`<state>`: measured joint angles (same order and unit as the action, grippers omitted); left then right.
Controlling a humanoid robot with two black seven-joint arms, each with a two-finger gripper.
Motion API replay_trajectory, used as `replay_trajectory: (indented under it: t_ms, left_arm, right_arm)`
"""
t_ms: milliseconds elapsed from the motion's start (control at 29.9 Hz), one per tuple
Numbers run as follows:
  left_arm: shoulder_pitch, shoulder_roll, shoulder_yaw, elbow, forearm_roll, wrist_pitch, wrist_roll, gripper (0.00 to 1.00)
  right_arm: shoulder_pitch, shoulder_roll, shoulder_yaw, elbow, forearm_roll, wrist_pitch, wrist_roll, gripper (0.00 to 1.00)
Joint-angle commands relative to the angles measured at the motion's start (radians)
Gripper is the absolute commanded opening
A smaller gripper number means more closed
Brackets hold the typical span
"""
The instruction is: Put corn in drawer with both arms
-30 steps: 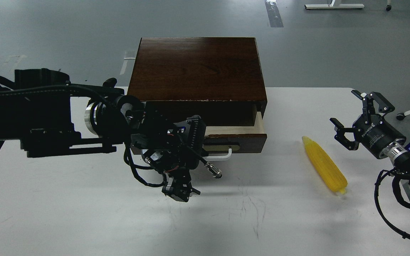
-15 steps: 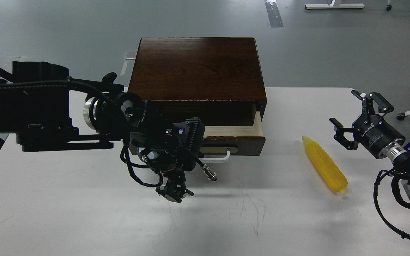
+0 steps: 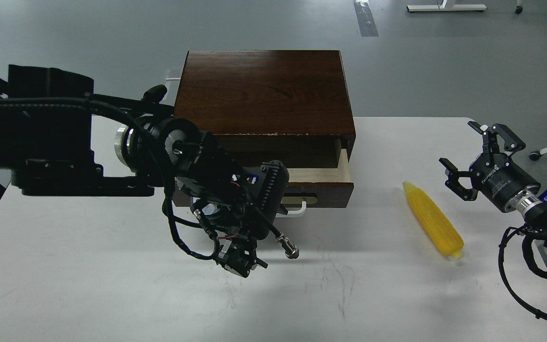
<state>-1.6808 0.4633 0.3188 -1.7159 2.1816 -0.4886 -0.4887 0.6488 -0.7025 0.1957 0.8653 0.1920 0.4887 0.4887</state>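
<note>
Corn [image 3: 434, 223] flat on table [image 3: 112, 285], long axis running near-to-far, just beside right gripper [image 3: 468, 168], fingers spread. Left gripper [image 3: 242, 259] far off by clearly open drawer [image 3: 318, 183]; closure unclear.

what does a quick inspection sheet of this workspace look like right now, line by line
surface: white table, faint scuff marks near the middle front.
job's things: corn lies on the table to the right of the wooden box, untouched; drawer partly open, pale interior showing.
clutter: nothing seen.
grippers: left gripper well above the table in front of the drawer, holding nothing, fingers too dark to tell apart; right gripper open and empty, right of the corn.
cables: black loops hang at the left wrist and the right arm.
surroundings: grey floor with tape marks, a chair base at far right.
</note>
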Motion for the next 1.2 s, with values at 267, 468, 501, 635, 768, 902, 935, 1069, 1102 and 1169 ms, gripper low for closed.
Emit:
replay_trajectory:
  t_ms: [267, 468, 501, 635, 768, 902, 935, 1069, 1102, 1169]
  left_arm:
    - [-0.001, 0.225, -0.283, -0.045, -0.357, 0.0, 0.0, 0.98]
    - [0.073, 0.417, -0.368, 0.008, -1.006, 0.0, 0.0, 0.98]
    - [0.096, 0.458, -0.369, 0.031, -1.16, 0.0, 0.001, 0.98]
    - [0.165, 0.54, -0.369, 0.12, -1.517, 0.0, 0.0, 0.98]
    - [0.237, 0.561, -0.371, 0.209, -1.721, 0.065, 0.0, 0.98]
    - [0.37, 0.569, -0.371, 0.321, -1.885, 0.104, 0.0, 0.98]
    - [0.395, 0.569, -0.371, 0.344, -1.905, 0.102, 0.0, 0.98]
    - [0.562, 0.552, -0.371, 0.462, -2.002, 0.099, 0.0, 0.98]
    - [0.602, 0.538, -0.371, 0.494, -2.029, 0.097, 0.0, 0.98]
    - [0.656, 0.522, -0.375, 0.536, -2.069, 0.097, 0.0, 0.98]
  right_arm:
    - [-0.014, 0.0, -0.001, 0.0, 0.0, 0.0, 0.0, 0.99]
    - [-0.02, -0.002, -0.001, 0.0, 0.0, 0.0, 0.0, 0.99]
    - [-0.021, -0.002, -0.002, 0.0, 0.0, 0.0, 0.0, 0.99]
    - [-0.021, -0.003, -0.009, 0.0, 0.0, 0.0, 0.0, 0.99]
    - [-0.023, -0.008, -0.015, -0.003, -0.006, 0.0, 0.0, 0.99]
    - [-0.024, -0.014, -0.015, -0.003, -0.052, 0.0, 0.0, 0.99]
    - [-0.024, -0.015, -0.016, -0.003, -0.063, 0.0, 0.0, 0.99]
    - [-0.026, -0.051, -0.016, 0.001, -0.14, 0.0, 0.0, 0.99]
    - [-0.024, -0.067, -0.016, 0.007, -0.173, 0.0, 0.0, 0.99]
    - [-0.023, -0.081, -0.015, 0.009, -0.227, 0.0, 0.0, 0.99]
